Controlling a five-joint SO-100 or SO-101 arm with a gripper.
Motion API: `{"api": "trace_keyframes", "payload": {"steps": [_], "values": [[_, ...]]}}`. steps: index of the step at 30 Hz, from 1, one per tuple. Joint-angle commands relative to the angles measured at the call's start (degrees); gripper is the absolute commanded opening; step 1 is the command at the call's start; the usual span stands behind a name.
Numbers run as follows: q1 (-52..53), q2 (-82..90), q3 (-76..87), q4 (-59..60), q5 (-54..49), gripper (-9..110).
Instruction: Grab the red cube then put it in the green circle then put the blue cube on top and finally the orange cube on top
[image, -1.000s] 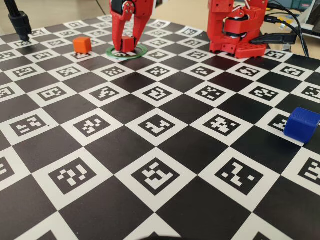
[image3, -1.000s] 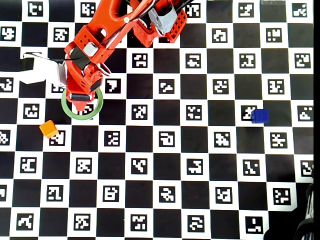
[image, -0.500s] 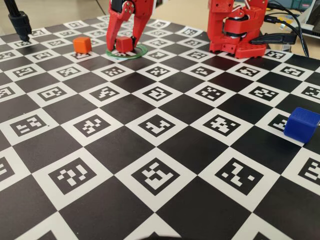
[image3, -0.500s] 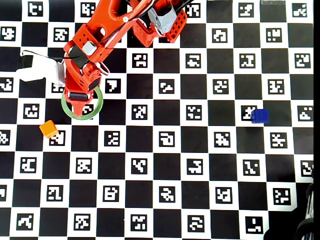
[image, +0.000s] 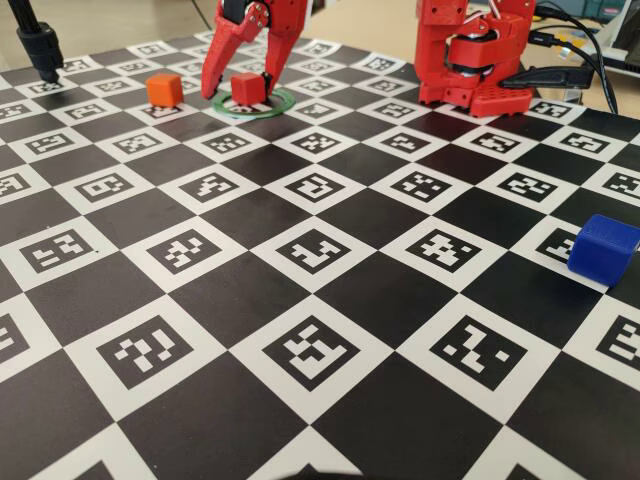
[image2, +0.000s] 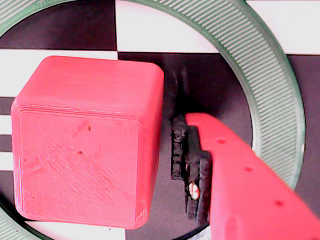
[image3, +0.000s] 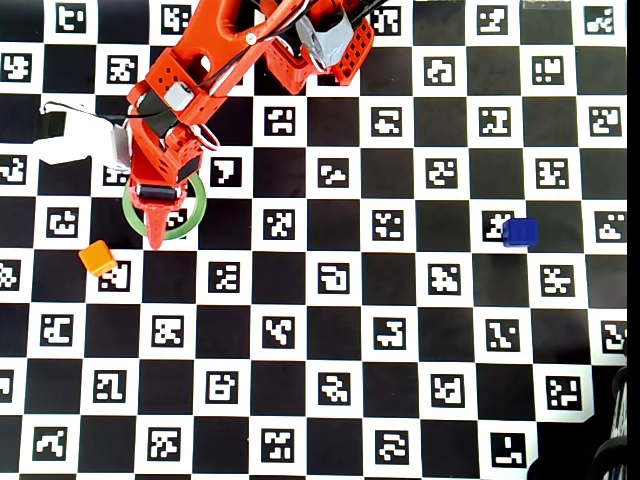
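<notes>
One step looks done: the red cube sits inside the green circle on the checkered worktop, the gripper straddling it with jaws spread and clear, so next it must lift and fetch the blue cube, well apart.

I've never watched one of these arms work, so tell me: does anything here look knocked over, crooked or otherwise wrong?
Nothing stands out. The red cube sits flat inside the green circle, with the open gripper around it. The orange cube and blue cube rest upright on the board.
</notes>
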Motion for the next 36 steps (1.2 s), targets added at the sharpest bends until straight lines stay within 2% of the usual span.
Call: {"api": "trace_keyframes", "payload": {"steps": [1, 26, 36], "values": [[0.44, 3.69, -3.16, 0.97, -0.09, 45], [-0.70, 9.58, -16.79, 21.18, 1.67, 45], [-7.91, 14.24, -19.69, 31.20, 8.35, 43]]}}
